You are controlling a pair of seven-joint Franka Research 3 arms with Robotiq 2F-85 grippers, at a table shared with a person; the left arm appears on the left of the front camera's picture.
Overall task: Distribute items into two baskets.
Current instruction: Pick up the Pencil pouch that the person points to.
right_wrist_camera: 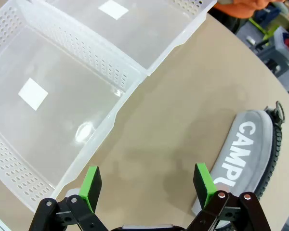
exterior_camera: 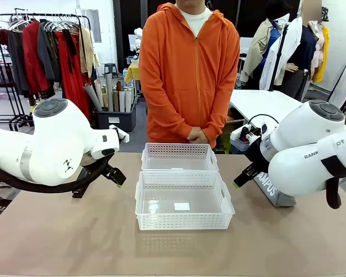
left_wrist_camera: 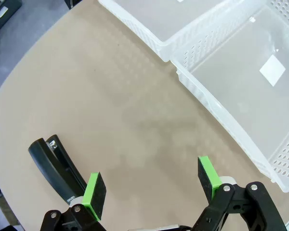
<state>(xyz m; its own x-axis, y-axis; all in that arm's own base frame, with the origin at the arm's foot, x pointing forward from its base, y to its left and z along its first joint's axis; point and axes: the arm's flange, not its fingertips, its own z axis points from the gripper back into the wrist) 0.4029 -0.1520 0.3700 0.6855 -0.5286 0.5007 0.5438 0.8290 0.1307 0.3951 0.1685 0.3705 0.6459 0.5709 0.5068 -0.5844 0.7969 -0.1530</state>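
Two translucent-white lattice baskets stand end to end mid-table, the near basket (exterior_camera: 183,202) and the far basket (exterior_camera: 179,156), both holding only a white label. A small black stapler (left_wrist_camera: 55,166) lies on the table just left of my left gripper (left_wrist_camera: 151,185), which is open and empty above bare tabletop. The grey pouch (right_wrist_camera: 248,154) with white "CAMPUS" lettering lies to the right of my right gripper (right_wrist_camera: 148,185), also open and empty. In the front view the left gripper (exterior_camera: 116,175) hangs left of the baskets, and the pouch (exterior_camera: 274,189) is partly hidden under the right arm.
A person in an orange hoodie (exterior_camera: 189,75) stands at the far side with hands clasped. The table's rounded edge (left_wrist_camera: 19,91) runs close behind the stapler. A clothes rack (exterior_camera: 46,52) and a white table stand beyond.
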